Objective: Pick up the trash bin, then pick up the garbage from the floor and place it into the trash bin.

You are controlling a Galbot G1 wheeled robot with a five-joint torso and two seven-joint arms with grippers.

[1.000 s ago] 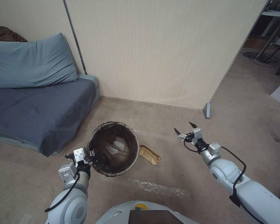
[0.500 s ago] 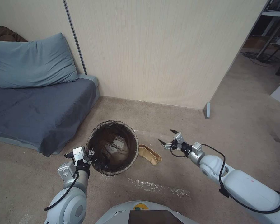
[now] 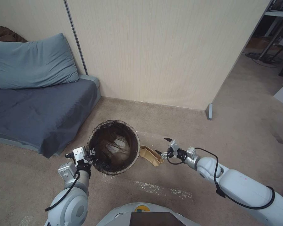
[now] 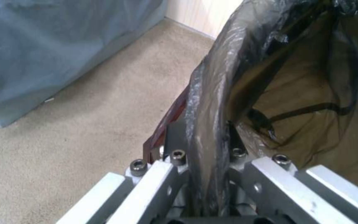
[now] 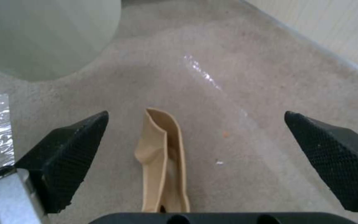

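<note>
Left gripper (image 3: pixel 91 156): you have its jaws clamped on the near-left rim of the trash bin (image 3: pixel 113 147), pinching the dark liner (image 4: pixel 212 102) folded over that rim. In the left wrist view the liner film runs straight down between the two jaws. The bin is tilted, mouth facing up toward the head camera; whether its base touches the floor (image 3: pixel 166 125) cannot be told.

Right gripper (image 3: pixel 163 146): jaws spread wide, holding nothing. It sits low over the floor, just beside the right end of the tan paper piece (image 3: pixel 151 155). In the right wrist view the paper (image 5: pixel 164 161) lies between the two black fingertips (image 5: pixel 69 146), touching neither.

The tan paper piece stands up off the floor, bent and gaping open, just right of the bin.

Surroundings: blue bed (image 3: pixel 37 113) with a pillow (image 3: pixel 31 62) to your left, pale panelled wall (image 3: pixel 154 53) behind the bin.
</note>
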